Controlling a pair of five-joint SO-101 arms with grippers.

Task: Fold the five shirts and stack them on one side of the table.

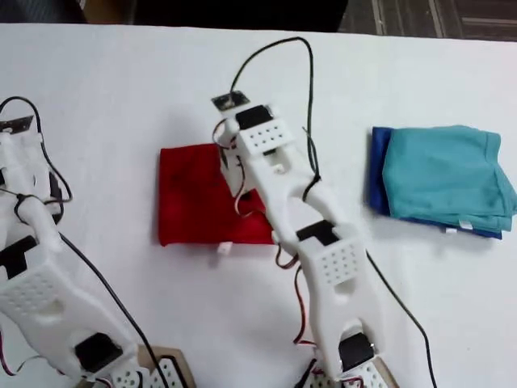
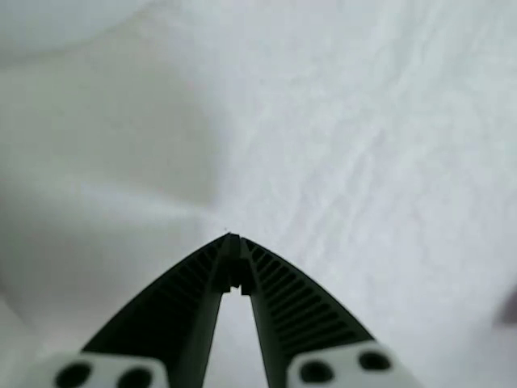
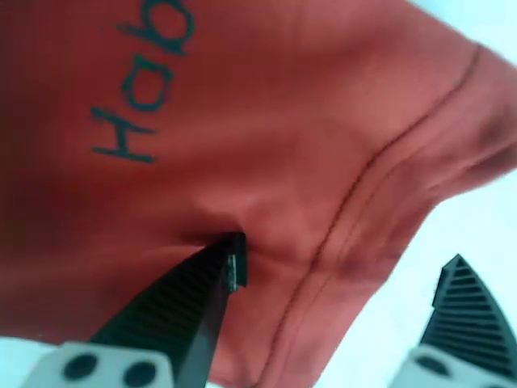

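Note:
A folded red shirt (image 1: 194,198) lies flat near the middle of the white table (image 1: 121,89). My right gripper (image 3: 343,267) stands open at that shirt's edge. One finger (image 3: 218,271) presses into the red shirt (image 3: 242,121) near a seam, and the other finger (image 3: 456,283) hangs over bare table beside the hem. In the high view the right arm (image 1: 275,170) covers the shirt's right side. A folded teal shirt (image 1: 444,178) rests on a folded blue shirt (image 1: 378,174) at the table's right side. My left gripper (image 2: 233,246) is shut and empty over bare tablecloth.
The left arm (image 1: 32,267) sits along the table's left edge with black cables (image 1: 97,275) looping beside it. A black cable (image 1: 275,48) arcs behind the right arm. Open table lies between the red shirt and the stack.

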